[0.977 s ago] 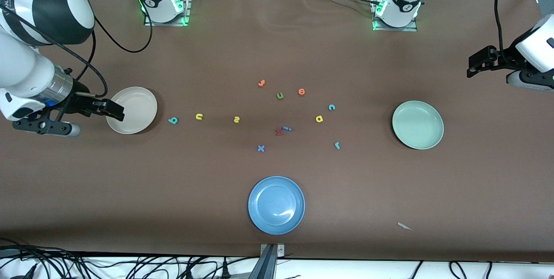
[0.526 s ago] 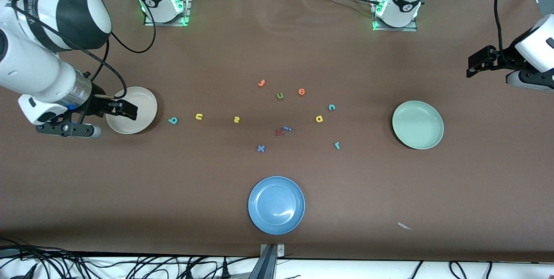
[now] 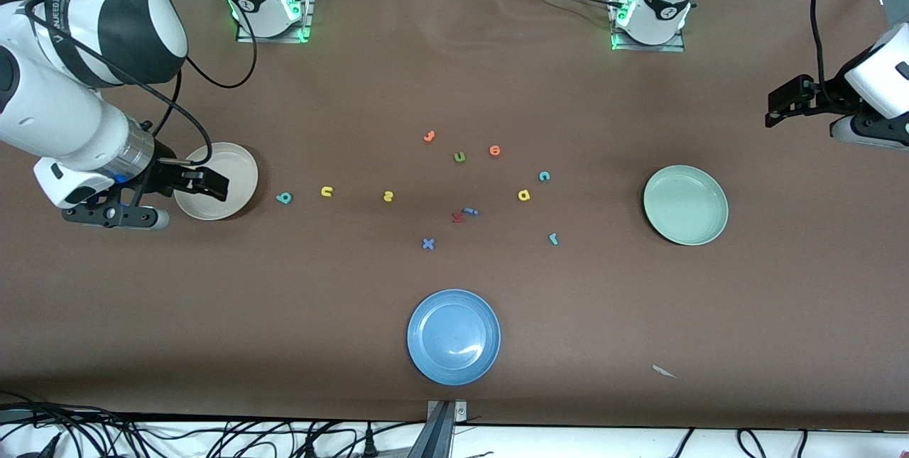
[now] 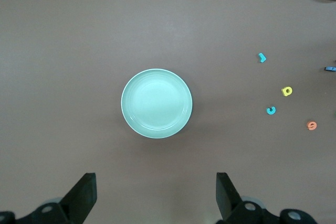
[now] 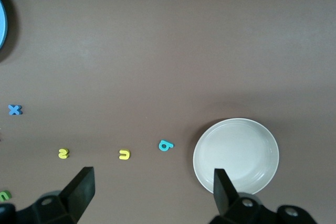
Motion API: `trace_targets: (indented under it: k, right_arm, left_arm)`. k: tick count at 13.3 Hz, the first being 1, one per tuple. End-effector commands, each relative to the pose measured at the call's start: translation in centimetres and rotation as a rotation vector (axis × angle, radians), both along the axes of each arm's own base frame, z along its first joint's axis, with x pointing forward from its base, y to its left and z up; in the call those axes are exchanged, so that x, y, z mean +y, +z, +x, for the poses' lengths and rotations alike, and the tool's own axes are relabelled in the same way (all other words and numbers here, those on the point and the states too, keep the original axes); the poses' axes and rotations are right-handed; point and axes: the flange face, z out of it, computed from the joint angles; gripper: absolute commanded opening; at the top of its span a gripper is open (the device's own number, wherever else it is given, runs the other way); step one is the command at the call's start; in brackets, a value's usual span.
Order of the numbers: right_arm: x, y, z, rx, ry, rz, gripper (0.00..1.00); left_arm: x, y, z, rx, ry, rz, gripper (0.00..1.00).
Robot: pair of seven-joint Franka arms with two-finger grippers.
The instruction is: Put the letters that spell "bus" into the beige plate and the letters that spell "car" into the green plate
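The right gripper point(image 3: 213, 184) hangs over the beige plate point(image 3: 234, 160) at the right arm's end of the counter point(image 3: 284, 302), its fingers point(image 5: 79, 190) spread wide and holding nothing. The left gripper point(image 3: 774, 106) waits in the air over the left arm's end of the counter, near the edge where the bases stand, its fingers point(image 4: 84, 195) also wide apart and empty. All letters lie on the bare counter. Beside the beige plate, in a row running toward the middle, come the teal "b" point(image 3: 284, 197), the yellow "u" point(image 3: 327, 192) and the yellow "s" point(image 3: 388, 196). Toward the green plate point(image 3: 685, 204), which is empty like the beige one, lie the teal "c" point(image 3: 544, 176), the yellow "a" point(image 3: 524, 195) just beside it, and the teal "r" point(image 3: 553, 238) nearer to the front camera. In the middle of the counter sit a green "u" point(image 3: 459, 157), an orange "e" point(image 3: 495, 151), another orange letter point(image 3: 429, 136), a blue "x" point(image 3: 428, 243), and a red letter point(image 3: 457, 216) touching a blue one point(image 3: 471, 211). A blue plate point(image 3: 454, 336) rests near the counter's front edge.
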Motion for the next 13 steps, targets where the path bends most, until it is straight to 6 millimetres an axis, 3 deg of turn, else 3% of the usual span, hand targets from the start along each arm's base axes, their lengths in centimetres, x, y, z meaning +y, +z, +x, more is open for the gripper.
trace_targets:
  k: [1,7,13]
  right_arm:
    - [0.04,0.36,0.07,-0.002,0.009,-0.014,1.0]
    - [0.05,0.36,0.07,-0.002,0.009,-0.014,1.0]
    - [0.04,0.29,0.05,-0.001,0.009,-0.014,1.0]
  left_arm:
    - [0.46,0.43,0.17,0.005,0.005,-0.003,1.0]
    - [1.08,0.22,0.22,0.008,0.016,-0.002,1.0]
    - [0.45,0.07,0.11,0.019,-0.009,0.002,1.0]
